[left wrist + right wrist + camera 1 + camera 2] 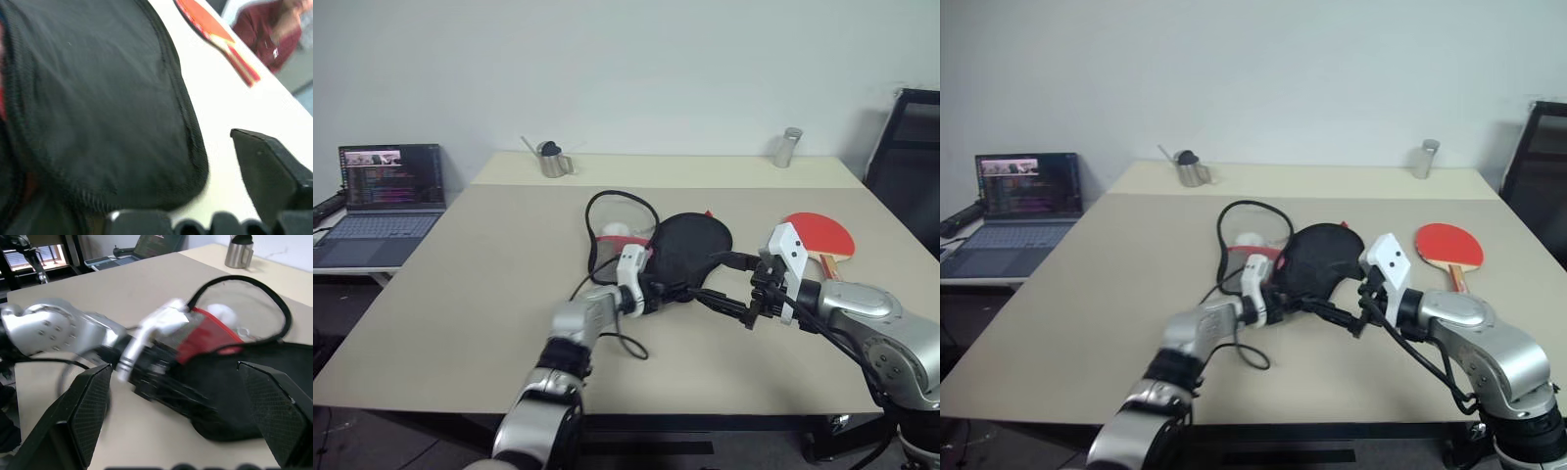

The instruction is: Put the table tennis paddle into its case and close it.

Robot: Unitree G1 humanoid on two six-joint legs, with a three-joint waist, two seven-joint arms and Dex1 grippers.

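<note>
The case [691, 245] lies in the middle of the table, black side up. Its mesh flap [622, 217] is folded open to the left, showing a red lining. The table tennis paddle [822, 235] lies flat, red face up, to the right of the case with its handle toward me. My left gripper [677, 291] is open at the case's near edge; one finger [269, 176] stands clear of the black fabric [98, 98]. My right gripper [173, 366] is open and empty, hovering just right of the left one, pointing at the case.
An open laptop [386, 191] sits on a side desk at the left. A metal jug [551, 159] and a metal can [787, 147] stand at the table's far edge. A black chair [911, 157] is at the right. A person in red [264, 29] is beyond the table's right edge.
</note>
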